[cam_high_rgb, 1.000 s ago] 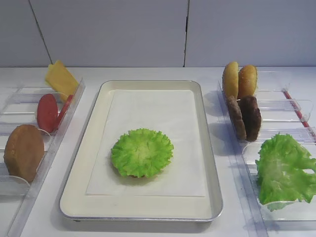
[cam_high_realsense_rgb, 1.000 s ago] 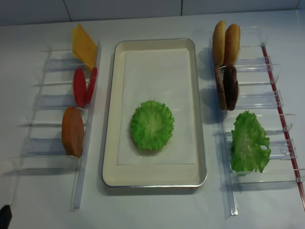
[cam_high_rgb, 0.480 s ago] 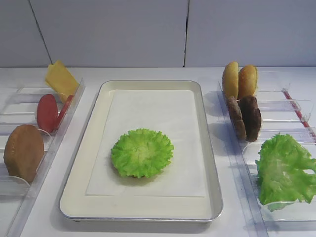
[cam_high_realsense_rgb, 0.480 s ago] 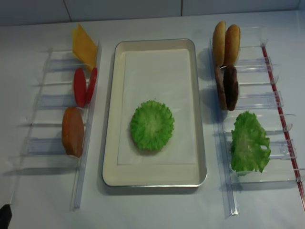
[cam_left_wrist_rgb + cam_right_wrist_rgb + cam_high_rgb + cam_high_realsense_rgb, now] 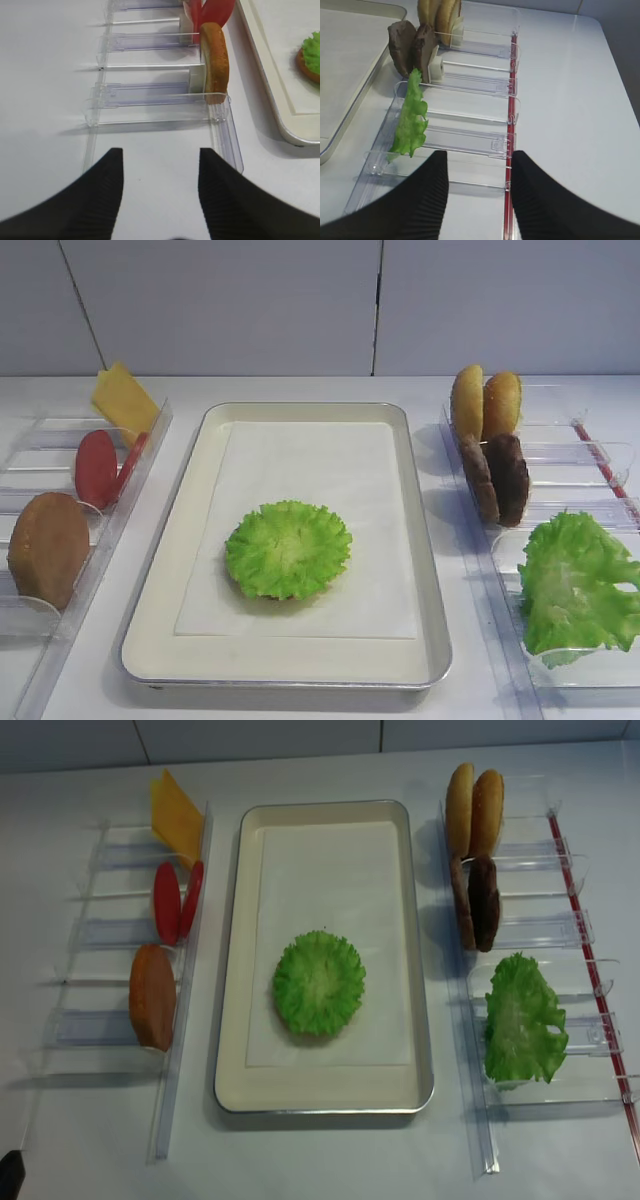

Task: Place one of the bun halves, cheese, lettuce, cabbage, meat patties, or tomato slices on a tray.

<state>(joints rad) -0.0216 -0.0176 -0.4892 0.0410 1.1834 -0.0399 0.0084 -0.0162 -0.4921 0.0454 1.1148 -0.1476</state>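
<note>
One lettuce [image 5: 288,549] leaf lies flat on the paper in the near half of the tray [image 5: 418,530], with a reddish edge peeking out beneath it. To the left, cheese [image 5: 123,398], two tomato slices [image 5: 96,468] and one bun half [image 5: 47,547] stand on edge in a clear rack [image 5: 130,485], slotted upright so each can be pinched. To the right stand two bun halves [image 5: 484,401], two meat patties [image 5: 496,478] and a heap of leaves [image 5: 578,582].

Seen from the right wrist, the right gripper [image 5: 479,192] hangs released and empty, near the heap.

Seen from the left wrist, the left gripper [image 5: 159,192] is likewise spread, holding nothing, near the lone bun.

Overhead, no arm is near the tray.
</note>
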